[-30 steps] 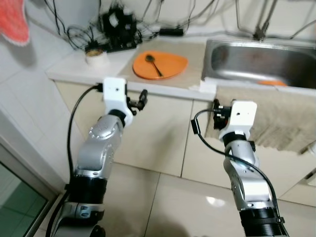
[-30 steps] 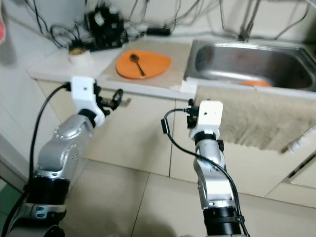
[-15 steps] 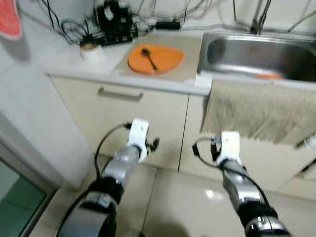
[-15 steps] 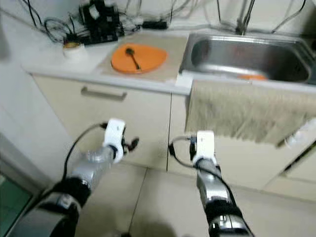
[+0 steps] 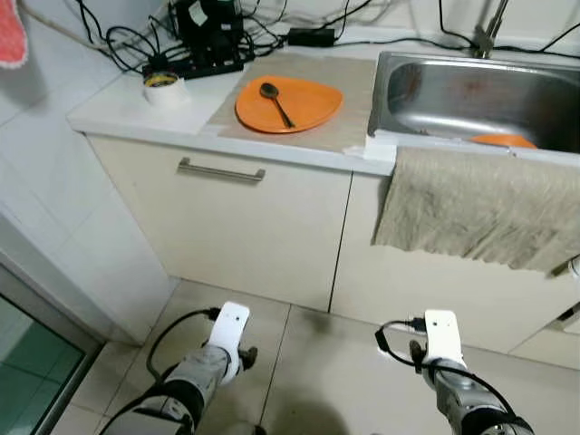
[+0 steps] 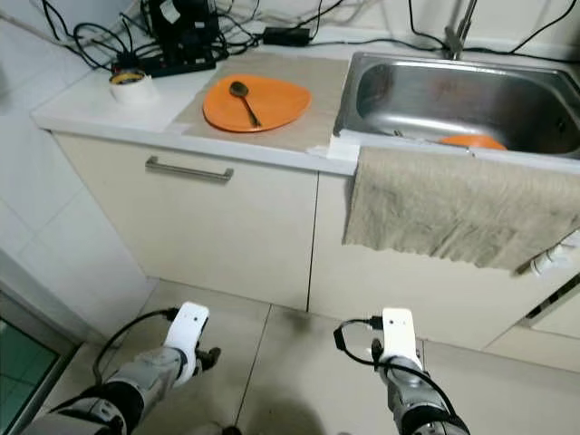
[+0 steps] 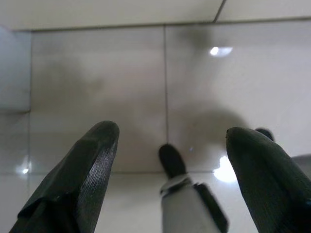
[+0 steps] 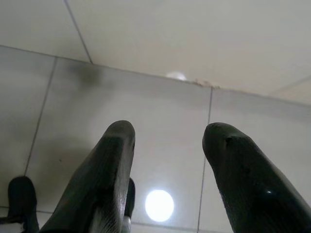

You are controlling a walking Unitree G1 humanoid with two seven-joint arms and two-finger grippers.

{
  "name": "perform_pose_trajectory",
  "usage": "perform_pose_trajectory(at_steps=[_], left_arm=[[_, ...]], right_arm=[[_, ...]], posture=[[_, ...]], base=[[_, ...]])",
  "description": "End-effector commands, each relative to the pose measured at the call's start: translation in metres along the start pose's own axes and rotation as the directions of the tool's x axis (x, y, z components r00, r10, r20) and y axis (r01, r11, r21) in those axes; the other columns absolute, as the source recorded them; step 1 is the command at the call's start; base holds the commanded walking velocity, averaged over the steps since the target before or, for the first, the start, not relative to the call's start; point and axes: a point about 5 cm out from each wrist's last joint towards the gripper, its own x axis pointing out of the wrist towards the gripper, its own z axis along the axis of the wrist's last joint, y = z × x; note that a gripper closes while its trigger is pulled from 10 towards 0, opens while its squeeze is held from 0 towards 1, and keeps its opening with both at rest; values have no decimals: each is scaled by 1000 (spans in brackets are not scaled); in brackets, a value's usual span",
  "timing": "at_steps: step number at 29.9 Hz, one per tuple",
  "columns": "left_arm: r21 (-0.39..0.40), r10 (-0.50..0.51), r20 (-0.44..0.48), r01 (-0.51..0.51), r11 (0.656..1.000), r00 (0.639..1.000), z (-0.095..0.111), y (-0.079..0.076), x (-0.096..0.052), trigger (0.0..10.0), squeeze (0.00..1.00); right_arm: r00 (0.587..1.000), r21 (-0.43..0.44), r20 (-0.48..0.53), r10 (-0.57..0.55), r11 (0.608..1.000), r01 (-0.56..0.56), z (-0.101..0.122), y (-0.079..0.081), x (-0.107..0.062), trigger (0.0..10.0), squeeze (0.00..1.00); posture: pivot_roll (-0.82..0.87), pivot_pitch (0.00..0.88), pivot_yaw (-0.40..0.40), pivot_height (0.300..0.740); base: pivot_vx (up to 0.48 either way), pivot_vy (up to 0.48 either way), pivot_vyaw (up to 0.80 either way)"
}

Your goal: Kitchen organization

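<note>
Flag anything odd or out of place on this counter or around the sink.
A tangle of black cables and a power unit sits on the counter close to the sink. A spoon lies on the orange plate. Nothing looks spilled or broken.

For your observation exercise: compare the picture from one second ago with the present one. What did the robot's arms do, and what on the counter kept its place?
Both arms dropped from counter height to hang below it: left gripper and right gripper point at the tiles, fingers apart, holding nothing. The orange plate, the spoon on it and the towel over the sink edge stayed put.
</note>
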Motion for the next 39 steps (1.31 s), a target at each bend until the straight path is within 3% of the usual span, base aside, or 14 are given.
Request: perform_pose_trajectory(at_steps=[1, 4, 7, 14, 16, 17, 19, 21, 22, 27, 28, 30, 35, 39], left_arm=[[-9, -15, 34, 16, 1000, 999, 9, -5, 1, 10000, 0], [-52, -12, 95, 17, 998, 995, 24, -9, 1, 10000, 0], [-82, -5, 232, 25, 996, 973, 61, -9, -2, 10000, 0], [-111, 31, 560, 38, 993, 828, 148, -4, -27, 10000, 0], [-104, 41, 636, 33, 994, 770, 170, -3, -37, 10000, 0], [-90, 39, 699, 34, 995, 714, 185, -2, -47, 10000, 0], [-90, 43, 720, 33, 995, 692, 191, -1, -51, 10000, 0], [-94, 54, 789, 33, 995, 612, 209, 1, -67, 10000, 0], [-94, 54, 789, 33, 995, 612, 209, 1, -67, 10000, 0], [-123, 97, 887, 29, 992, 451, 229, 15, -106, 10000, 0], [-123, 97, 887, 29, 992, 451, 229, 15, -106, 10000, 0], [-132, 121, 911, 1, 991, 395, 230, 23, -125, 10000, 0], [-106, 107, 930, -22, 994, 351, 233, 27, -148, 10000, 0], [-72, 76, 919, -25, 997, 387, 232, 24, -147, 10000, 0]], right_arm=[[1000, -12, 10, 11, 1000, -11, 2, 2, 1, 10000, 0], [999, -49, 32, 5, 999, -3, 4, 3, 0, 10000, 0], [987, -61, 157, 19, 998, -9, 29, 7, 2, 10000, 0], [885, -27, 463, 44, 999, -35, 98, 21, -6, 10000, 0], [834, -31, 550, 51, 999, -40, 118, 27, -13, 10000, 0], [788, -21, 614, 44, 999, -39, 134, 31, -20, 10000, 0], [765, -9, 643, 33, 999, -36, 141, 31, -23, 10000, 0], [678, 28, 735, -5, 999, -23, 165, 31, -37, 10000, 0], [678, 28, 735, -5, 999, -23, 165, 31, -37, 10000, 0], [521, 87, 852, -47, 995, -54, 197, 29, -75, 10000, 0], [521, 87, 852, -47, 995, -54, 197, 29, -75, 10000, 0], [467, 74, 883, -33, 995, -69, 203, 28, -91, 10000, 0], [437, 53, 899, -16, 996, -73, 205, 26, -103, 10000, 0], [482, 74, 876, -35, 995, -62, 200, 24, -96, 10000, 0]], posture=[[-37, 0, 44, 740], [-34, 0, 39, 740], [-28, 0, 38, 740], [-25, 0, 36, 740], [-23, 0, 37, 740], [-21, 0, 38, 740], [-21, 0, 39, 740], [-20, 0, 42, 740], [-20, 0, 42, 740], [-18, 0, 41, 740], [-18, 0, 41, 740], [-20, 0, 33, 740], [-17, 0, 26, 740], [-11, 0, 29, 740]], base=[[0, 0, 0], [0, 0, 0], [0, 0, 0], [0, 0, 0], [0, 0, 0], [0, 0, 0], [0, 0, 0], [0, 0, 0], [0, 0, 0], [0, 0, 0], [0, 0, 0], [0, 0, 0], [0, 0, 0], [0, 0, 0]])
